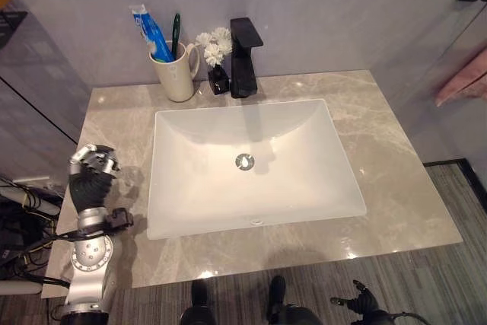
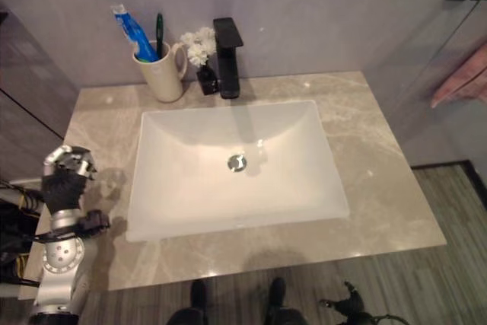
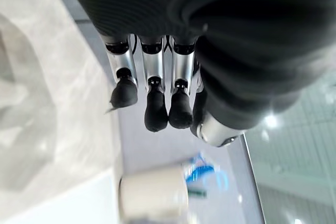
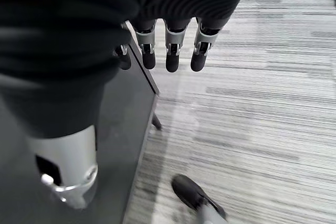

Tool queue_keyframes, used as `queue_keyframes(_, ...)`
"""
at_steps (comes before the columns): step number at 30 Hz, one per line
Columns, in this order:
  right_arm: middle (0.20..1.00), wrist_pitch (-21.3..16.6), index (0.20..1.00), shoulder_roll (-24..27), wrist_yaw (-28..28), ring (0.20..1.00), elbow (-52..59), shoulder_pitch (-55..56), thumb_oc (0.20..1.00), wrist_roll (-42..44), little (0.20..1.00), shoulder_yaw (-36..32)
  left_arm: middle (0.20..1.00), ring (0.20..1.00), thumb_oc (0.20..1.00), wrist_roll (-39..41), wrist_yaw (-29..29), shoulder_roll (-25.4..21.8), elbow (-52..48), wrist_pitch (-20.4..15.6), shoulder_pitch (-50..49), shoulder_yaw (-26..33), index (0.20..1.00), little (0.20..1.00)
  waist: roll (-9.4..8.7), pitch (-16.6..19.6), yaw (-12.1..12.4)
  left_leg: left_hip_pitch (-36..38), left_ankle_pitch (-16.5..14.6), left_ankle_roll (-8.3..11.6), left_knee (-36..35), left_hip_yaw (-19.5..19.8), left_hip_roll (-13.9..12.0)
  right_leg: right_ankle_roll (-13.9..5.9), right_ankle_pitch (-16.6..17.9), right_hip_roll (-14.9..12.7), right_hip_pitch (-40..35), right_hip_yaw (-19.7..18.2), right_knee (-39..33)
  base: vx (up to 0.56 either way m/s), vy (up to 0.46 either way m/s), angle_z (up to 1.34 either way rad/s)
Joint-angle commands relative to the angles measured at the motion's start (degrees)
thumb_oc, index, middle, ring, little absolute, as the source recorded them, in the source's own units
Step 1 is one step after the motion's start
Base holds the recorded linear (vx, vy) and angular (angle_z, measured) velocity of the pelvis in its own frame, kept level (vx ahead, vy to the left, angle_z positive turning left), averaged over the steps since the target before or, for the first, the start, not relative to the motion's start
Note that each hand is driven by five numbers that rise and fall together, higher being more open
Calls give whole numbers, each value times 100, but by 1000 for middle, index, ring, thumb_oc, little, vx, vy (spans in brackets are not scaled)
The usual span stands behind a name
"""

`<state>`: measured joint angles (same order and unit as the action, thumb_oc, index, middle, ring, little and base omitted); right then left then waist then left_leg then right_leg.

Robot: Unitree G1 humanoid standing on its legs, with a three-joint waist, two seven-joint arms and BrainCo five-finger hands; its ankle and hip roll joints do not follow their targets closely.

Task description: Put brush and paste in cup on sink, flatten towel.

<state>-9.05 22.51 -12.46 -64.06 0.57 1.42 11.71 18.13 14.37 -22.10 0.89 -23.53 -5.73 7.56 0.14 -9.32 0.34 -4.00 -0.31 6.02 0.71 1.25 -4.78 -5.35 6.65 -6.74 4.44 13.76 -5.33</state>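
Observation:
A cream cup stands at the back left of the counter, beside the basin. A blue and white paste tube and a green brush stand upright in it. The left wrist view shows the cup beyond my curled fingers. My left hand hovers over the counter's left edge, curled and holding nothing. Below the counter's front right, my right hand hangs over the floor, its fingers straight and empty. A pink towel hangs at the far right.
A black faucet and a small dark vase of white flowers stand behind the basin. The marble counter spreads wide to the right. A wall stands behind the towel. A dark cabinet side is by my right hand.

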Motion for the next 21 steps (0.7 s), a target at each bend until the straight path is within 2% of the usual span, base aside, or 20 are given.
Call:
queue_keyframes(1, 1000, -34, 1000, -59, -59, 1000, -118, -205, 1000, 63, 1000, -82, 200, 200, 200, 163, -114, -178, -315, -389, 222, 86, 200, 200, -311, -91, 26, -15, -666, -380, 769, 329, 696, -175, -75, 59, 95, -181, 353, -3, 119, -42)
queue_keyframes(5, 1000, -54, 1000, -155, -108, 1000, 16, -88, 1000, 67, 1000, -187, 200, 200, 200, -21, -100, -375, -414, -381, 256, -29, 200, 200, -301, -50, -110, 36, -570, -463, 619, 171, 742, -252, 68, -78, 177, -227, 395, -79, 173, -18)
queue_keyframes(6, 1000, -68, 1000, -231, -77, 1000, 78, 10, 1000, 43, 1000, -164, 200, 200, 200, -187, -94, -506, -522, -399, 303, -97, 200, 200, -287, -41, -203, 111, -572, -549, 517, 95, 806, -326, 172, -170, 291, -299, 437, -126, 224, 6)
queue_keyframes(10, 1000, 26, 1000, -362, -74, 1000, -13, 146, 1000, -197, 1000, -120, 200, 200, 200, -253, -133, -669, -707, -408, 468, -271, 200, 200, -295, -87, -293, 248, -554, -730, 317, -80, 981, -494, 408, -347, 571, -593, 579, -124, 227, -33)
queue_keyframes(12, 1000, 59, 1000, -417, -83, 1000, -106, 253, 1000, -202, 1000, -191, 200, 200, 200, -299, -156, -765, -776, -405, 630, -378, 200, 200, -301, -112, -392, 340, -472, -775, 104, -186, 1040, -626, 645, -445, 703, -752, 604, -100, 182, -39)
queue_keyframes(16, 1000, 71, 1000, -467, -83, 1000, -63, 278, 1000, -138, 1000, -238, 200, 200, 200, -397, -142, -835, -720, -375, 870, -594, 200, 200, -338, -146, -495, 402, -383, -821, -92, -400, 1071, -760, 884, -583, 881, -831, 585, -88, 98, -34)
queue_keyframes(17, 1000, 52, 1000, -509, -89, 1000, 83, 319, 1000, -94, 1000, -251, 200, 200, 200, -489, -72, -825, -621, -350, 980, -677, 200, 200, -333, -202, -483, 387, -345, -802, -100, -661, 959, -780, 863, -720, 970, -512, 598, -176, 87, -55)
queue_keyframes(18, 1000, 65, 1000, -514, -104, 1000, 102, 318, 1000, -70, 1000, -274, 200, 200, 200, -536, -57, -834, -612, -325, 1015, -729, 200, 200, -283, -247, -380, 398, -341, -762, -87, -882, 827, -777, 731, -870, 922, 79, 628, -150, 51, -69)
queue_keyframes(19, 1000, 66, 1000, -516, -104, 1000, 104, 316, 1000, -70, 1000, -278, 200, 200, 200, -538, -55, -835, -608, -326, 1022, -732, 200, 200, -292, -248, -383, 387, -326, -762, -86, -879, 836, -773, 741, -880, 927, 82, 621, -222, 30, -140)
queue_keyframes(20, 1000, 97, 1000, -583, -136, 1000, 53, 319, 1000, -93, 1000, -256, 200, 200, 200, -527, -77, -867, -616, -322, 958, -741, 200, 200, -208, -258, -286, 394, -180, -709, -232, -1334, 591, -697, 499, -1167, 693, 929, 813, -160, 11, -133)
queue_keyframes(21, 1000, 97, 1000, -584, -137, 1000, 52, 320, 1000, -94, 1000, -255, 200, 200, 200, -526, -78, -868, -617, -322, 956, -740, 200, 200, -208, -266, -281, 415, -175, -707, -247, -1338, 589, -697, 490, -1165, 687, 924, 823, -209, -3, -147)
